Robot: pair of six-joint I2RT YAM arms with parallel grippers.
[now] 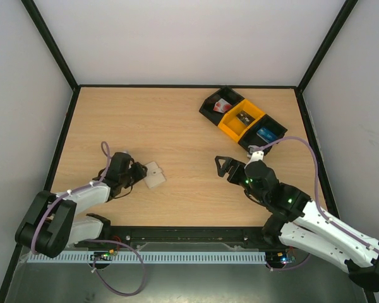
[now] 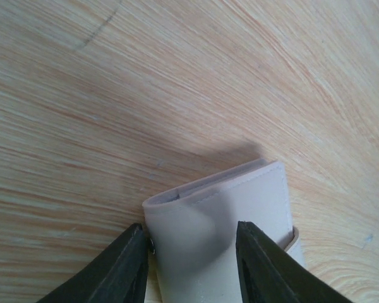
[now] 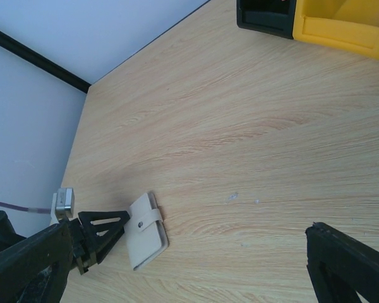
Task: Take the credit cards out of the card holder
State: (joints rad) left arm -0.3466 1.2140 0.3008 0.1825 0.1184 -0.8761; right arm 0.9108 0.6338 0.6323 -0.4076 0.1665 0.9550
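Surface and enclosure: a table of pale, matt wood-grain laminate. It is boxed in by plain white walls with black frame rails along the edges and corners.

Left: the left gripper carries black, wedge-shaped fingers. They are closed in on the card holder, one on each side of its near end, and the right-hand finger overlaps the cover. The contact beneath that finger is hidden. The card holder is a flat, cream, leather-like folded wallet with stitched edges, a strap and a snap stud. It sits left of centre on the wood, directly ahead of the fingertips. Its contents cannot be seen.

Centre right: the right gripper has its fingers spread wide, holding nothing, well apart from the card holder.

Far right: three open plastic bins stand touching in a diagonal row.
- A black bin contains a red-and-white item.
- A yellow bin contains a small dark item.
- A second black bin contains a bright-blue credit card.
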